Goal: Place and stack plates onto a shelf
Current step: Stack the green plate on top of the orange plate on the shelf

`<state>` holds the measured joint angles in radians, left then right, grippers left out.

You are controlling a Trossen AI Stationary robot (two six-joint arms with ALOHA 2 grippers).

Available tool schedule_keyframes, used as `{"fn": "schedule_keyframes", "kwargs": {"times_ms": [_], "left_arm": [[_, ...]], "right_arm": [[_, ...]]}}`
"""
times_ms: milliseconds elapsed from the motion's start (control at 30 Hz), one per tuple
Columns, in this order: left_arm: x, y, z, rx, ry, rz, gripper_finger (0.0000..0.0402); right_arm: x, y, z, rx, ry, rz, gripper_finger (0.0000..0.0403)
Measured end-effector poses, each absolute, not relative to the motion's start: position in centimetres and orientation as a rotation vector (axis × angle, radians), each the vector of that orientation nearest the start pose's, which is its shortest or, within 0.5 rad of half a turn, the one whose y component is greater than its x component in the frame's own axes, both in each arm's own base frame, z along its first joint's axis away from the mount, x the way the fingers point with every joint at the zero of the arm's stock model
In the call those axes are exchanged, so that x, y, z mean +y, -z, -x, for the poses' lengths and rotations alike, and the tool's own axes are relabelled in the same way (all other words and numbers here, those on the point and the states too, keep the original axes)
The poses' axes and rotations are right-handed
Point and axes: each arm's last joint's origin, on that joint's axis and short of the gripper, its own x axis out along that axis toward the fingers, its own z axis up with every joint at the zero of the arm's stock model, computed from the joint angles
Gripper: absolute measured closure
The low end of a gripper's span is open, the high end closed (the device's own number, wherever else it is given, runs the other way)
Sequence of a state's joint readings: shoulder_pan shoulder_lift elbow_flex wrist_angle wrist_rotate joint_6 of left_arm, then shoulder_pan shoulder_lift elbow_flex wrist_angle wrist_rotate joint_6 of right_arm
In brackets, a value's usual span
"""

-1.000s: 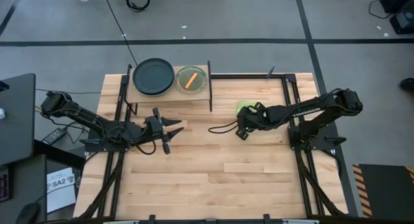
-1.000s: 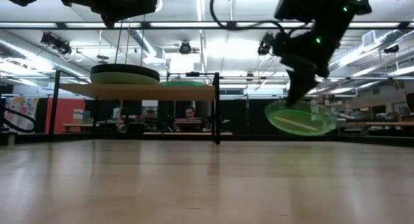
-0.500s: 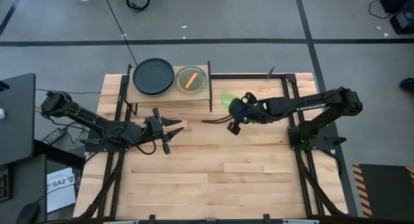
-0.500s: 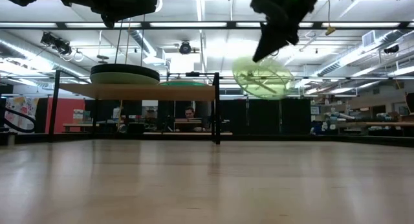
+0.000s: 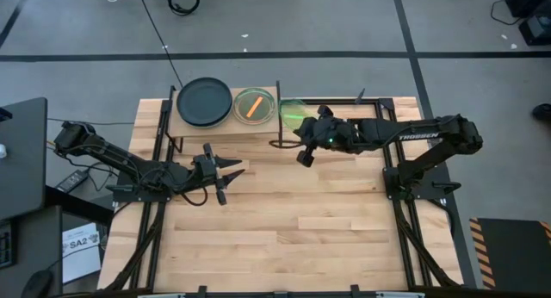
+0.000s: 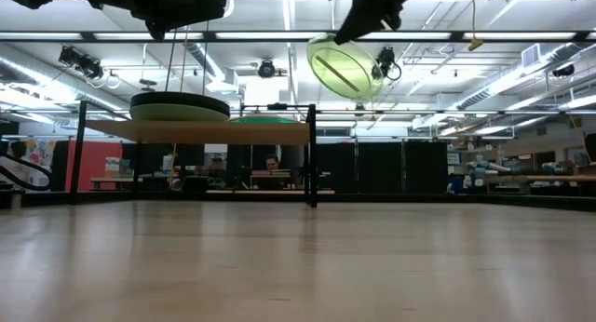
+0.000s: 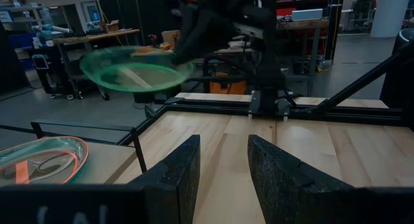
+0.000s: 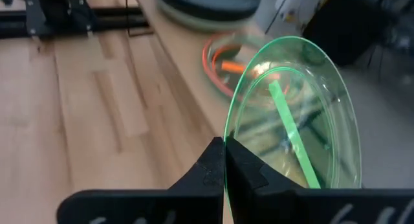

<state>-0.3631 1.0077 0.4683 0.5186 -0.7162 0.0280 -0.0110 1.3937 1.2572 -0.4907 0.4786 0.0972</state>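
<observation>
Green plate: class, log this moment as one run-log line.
right pincer: shut on green plate, raised beside shelf | left pincer: open, waiting above table | shelf: black plate, orange plate

— What sort of place? A robotics lab or workshop; grey concrete floor (image 5: pixel 344 22) marked with dark tape lines; cables (image 5: pixel 176 0) lying loose on it.

— And farther back? Long ceiling strip lights (image 6: pixel 279 35) and exposed ducting; workbenches (image 7: pixel 97 36) loaded with equipment; a person (image 6: pixel 272 164) seated behind a desk; black metal framing (image 5: pixel 405 203) around a butcher-block tabletop (image 5: pixel 284 220).
</observation>
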Motion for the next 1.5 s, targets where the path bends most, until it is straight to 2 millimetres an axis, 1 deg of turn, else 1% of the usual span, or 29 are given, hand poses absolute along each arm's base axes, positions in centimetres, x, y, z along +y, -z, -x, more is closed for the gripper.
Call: {"fn": "schedule_keyframes", "kwargs": {"times_ms": [267,533,667,1000,1100,1167,1267,1400,1500], "left_arm": [[-5.7,-25.1,-20.3,0.023,-0.353,-0.039,0.0265],[-5.7,-25.0,-20.3,0.023,-0.353,-0.039,0.0265],[-5.7,-25.0,-20.3,0.023,-0.353,-0.039,0.0265],[-5.7,-25.0,-20.3,0.024,-0.353,-0.039,0.0265],[-5.7,-25.0,-20.3,0.024,-0.353,-0.039,0.0265],[-5.7,-25.0,-20.3,0.023,-0.353,-0.039,0.0265],[-5.7,-25.0,-20.3,0.023,-0.353,-0.039,0.0265],[-5.7,-25.0,-20.3,0.024,-0.353,-0.039,0.0265],[-5.7,-25.0,-20.3,0.024,-0.353,-0.039,0.0265]], "right_arm": [[-3.4,-34.5,-30.6,0.513,0.435,0.205,0.0395],[-5.4,-35.6,-31.0,0.398,0.371,0.224,0.0395],[-6.1,-36.3,-31.1,0.329,0.347,0.271,0.0395],[-7.0,-37.4,-31.2,0.212,0.308,0.297,0.0395],[-7.3,-37.5,-31.5,0.172,0.303,0.300,0.0395],[-7.4,-37.6,-32.0,0.145,0.286,0.300,0.0395],[-7.8,-38.0,-33.0,0.161,0.278,0.298,0.0395],[-8.5,-38.7,-35.1,0.253,0.270,0.290,0.0395],[-9.3,-38.8,-36.9,0.323,0.267,0.282,0.0394]]}}
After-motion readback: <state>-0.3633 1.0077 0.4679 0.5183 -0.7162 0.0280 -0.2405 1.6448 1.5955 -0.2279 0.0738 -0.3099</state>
